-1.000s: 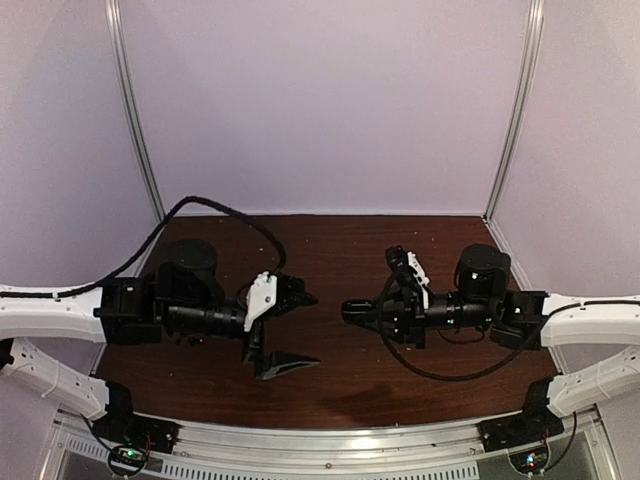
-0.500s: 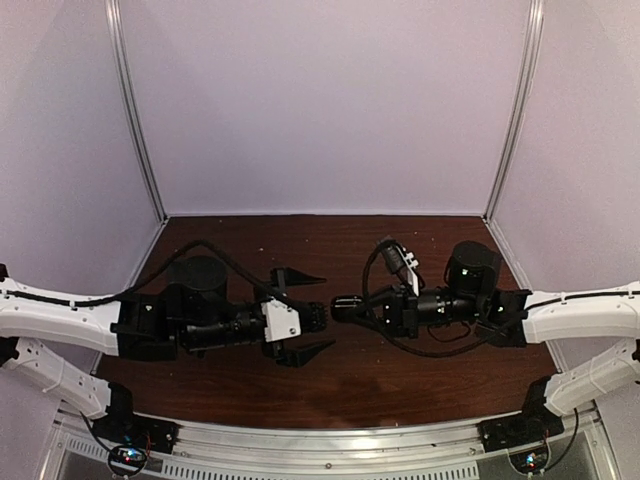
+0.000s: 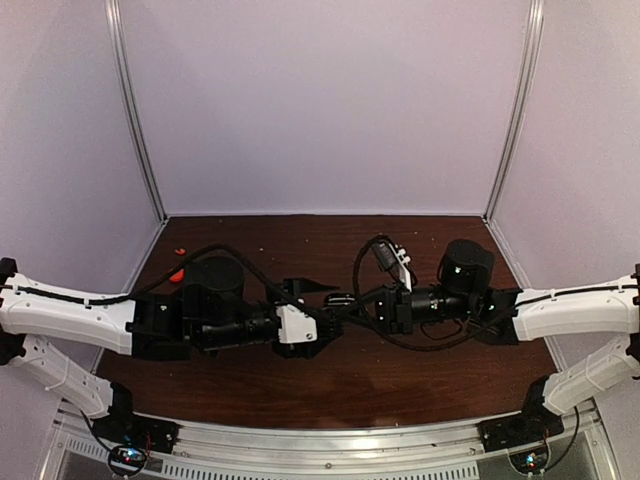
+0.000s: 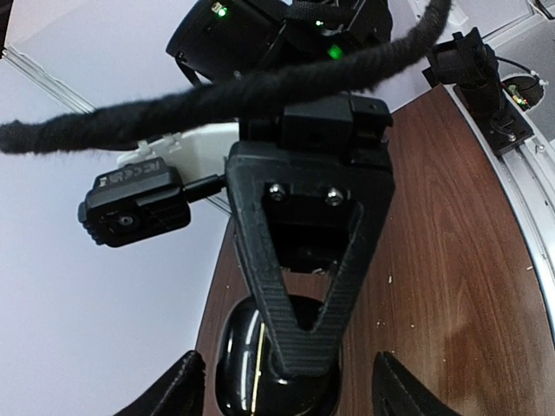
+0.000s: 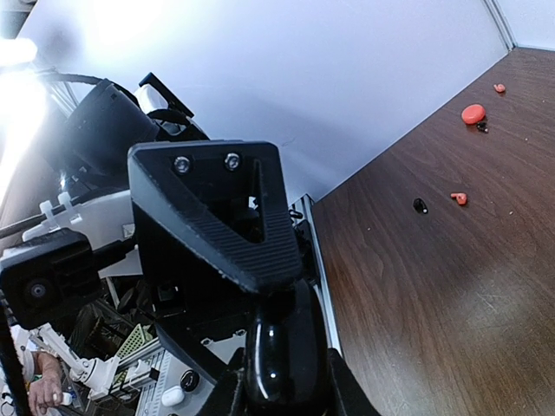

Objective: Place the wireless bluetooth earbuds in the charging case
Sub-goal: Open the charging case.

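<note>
No writing can be read anywhere. The black camera block (image 4: 134, 212), at the left of the left wrist view, has a short strip of pale lettering on top, too blurred to read.

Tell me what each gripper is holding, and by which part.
The right gripper pinches the charging case across its glossy black body; the exact spot is hidden. The left gripper is open, holding nothing.

Dark wood-grain table (image 3: 400, 385) across lower frame, pale specks scattered on it. Plain lilac walls (image 3: 320, 100) behind and at both sides. Aluminium posts (image 3: 135, 110) at back corners. Perforated metal rail (image 3: 330, 465) along bottom edge.
</note>
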`<action>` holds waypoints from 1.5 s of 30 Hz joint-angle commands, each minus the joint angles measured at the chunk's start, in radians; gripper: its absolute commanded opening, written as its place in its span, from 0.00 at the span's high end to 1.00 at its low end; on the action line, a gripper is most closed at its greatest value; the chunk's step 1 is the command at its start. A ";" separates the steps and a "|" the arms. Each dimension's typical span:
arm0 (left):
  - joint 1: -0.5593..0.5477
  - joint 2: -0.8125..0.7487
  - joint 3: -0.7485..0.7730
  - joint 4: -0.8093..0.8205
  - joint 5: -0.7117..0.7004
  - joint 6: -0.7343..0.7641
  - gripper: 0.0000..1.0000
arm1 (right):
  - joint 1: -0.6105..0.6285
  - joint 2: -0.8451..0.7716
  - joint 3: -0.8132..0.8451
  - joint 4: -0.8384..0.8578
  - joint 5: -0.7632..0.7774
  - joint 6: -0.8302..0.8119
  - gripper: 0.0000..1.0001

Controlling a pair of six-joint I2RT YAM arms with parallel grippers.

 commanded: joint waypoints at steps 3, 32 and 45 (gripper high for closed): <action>-0.002 0.029 0.044 0.084 -0.043 0.013 0.42 | 0.010 0.007 0.033 0.050 -0.021 0.017 0.79; -0.001 0.059 0.035 0.222 -0.112 -0.077 0.80 | -0.001 0.012 -0.042 0.298 0.019 0.147 0.72; -0.001 0.062 0.034 0.221 -0.131 -0.099 0.59 | -0.021 0.011 -0.090 0.399 0.052 0.206 0.85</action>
